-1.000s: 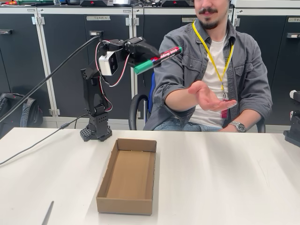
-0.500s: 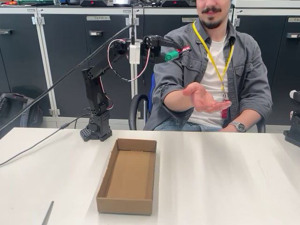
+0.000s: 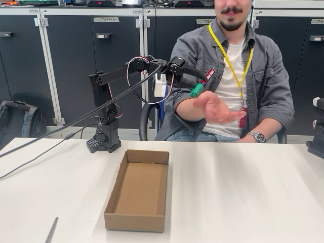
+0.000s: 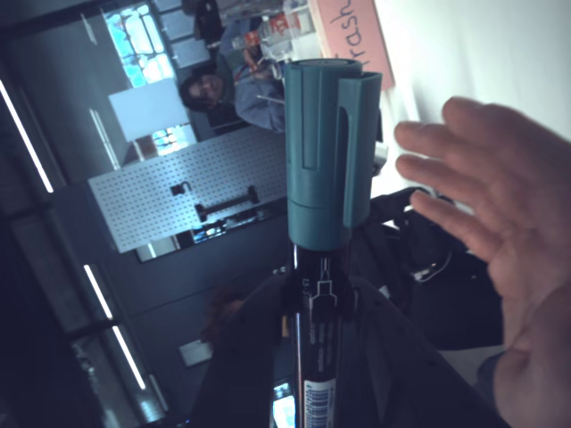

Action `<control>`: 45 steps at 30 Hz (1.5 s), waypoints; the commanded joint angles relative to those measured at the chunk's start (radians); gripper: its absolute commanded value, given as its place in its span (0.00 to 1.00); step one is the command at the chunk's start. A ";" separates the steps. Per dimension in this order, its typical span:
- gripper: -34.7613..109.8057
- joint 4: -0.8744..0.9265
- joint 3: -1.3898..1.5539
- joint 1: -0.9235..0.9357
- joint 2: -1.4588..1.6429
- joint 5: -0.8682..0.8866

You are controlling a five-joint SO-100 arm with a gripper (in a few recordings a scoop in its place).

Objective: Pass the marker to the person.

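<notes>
The marker [image 3: 201, 84], green at its end with a red-and-white label, is held in the air by my black gripper [image 3: 195, 80], which is shut on it. It hangs just left of and slightly above the open palm [image 3: 217, 107] of the person [image 3: 238, 66] seated behind the table. In the wrist view the marker's green cap [image 4: 327, 160] points up and away between my fingers [image 4: 241, 348], and the person's hand [image 4: 504, 259] is spread open at the right, apart from the marker.
An open cardboard box [image 3: 137, 190] lies on the white table [image 3: 238, 192] below the arm. The arm's base [image 3: 104, 142] stands at the table's back left, with a cable running off left. Dark cabinets line the back.
The arm has stretched further right and lower, carrying the marker down beside the person's open hand. The marker has tilted, its green end now lower. The hand has stayed about where it was.
</notes>
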 commanded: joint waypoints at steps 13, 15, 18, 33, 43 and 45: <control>0.21 -0.005 0.026 0.067 -0.067 0.282; 0.21 0.018 0.002 0.058 -0.091 0.293; 0.21 0.034 -0.020 0.031 -0.103 0.301; 0.21 0.155 -0.043 -0.120 -0.126 0.230; 0.21 0.187 -0.026 -0.123 -0.127 0.201; 0.21 0.198 -0.021 -0.123 -0.124 0.198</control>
